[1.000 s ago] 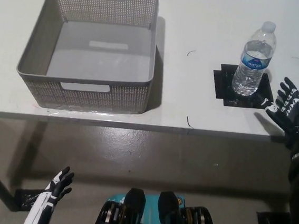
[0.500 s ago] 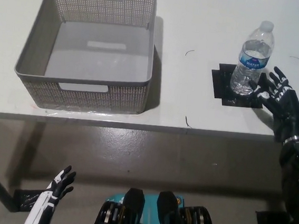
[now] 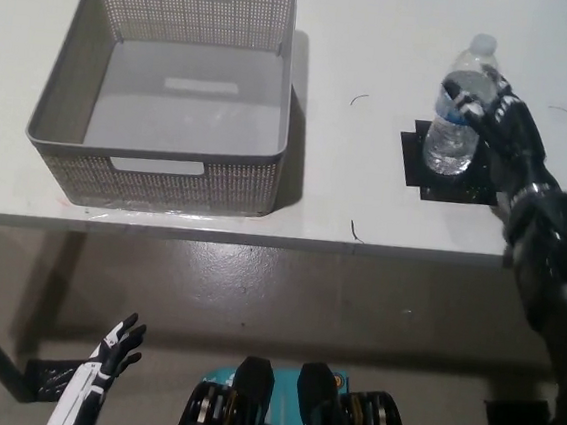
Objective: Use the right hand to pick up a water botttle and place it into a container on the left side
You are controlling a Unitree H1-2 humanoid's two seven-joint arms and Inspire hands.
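A clear water bottle (image 3: 455, 134) with a blue label and white cap stands about upright, its base over the black square mat (image 3: 445, 183) on the white table. My black right hand (image 3: 498, 115) is open around the bottle's middle, covering most of the label. The grey perforated basket (image 3: 67, 116) stands empty at the table's left, well apart from the bottle. My white left hand (image 3: 109, 356) hangs low at the lower left below the table edge, fingers spread, holding nothing.
The white table's front edge (image 3: 261, 238) runs across the middle of the picture, with grey floor below it. Bare tabletop lies between the basket and the bottle. A few thin dark marks (image 3: 358, 232) lie on the table.
My right hand moved forward and left from beside the bottle and is now open around it. The bottle has shifted slightly left on the mat.
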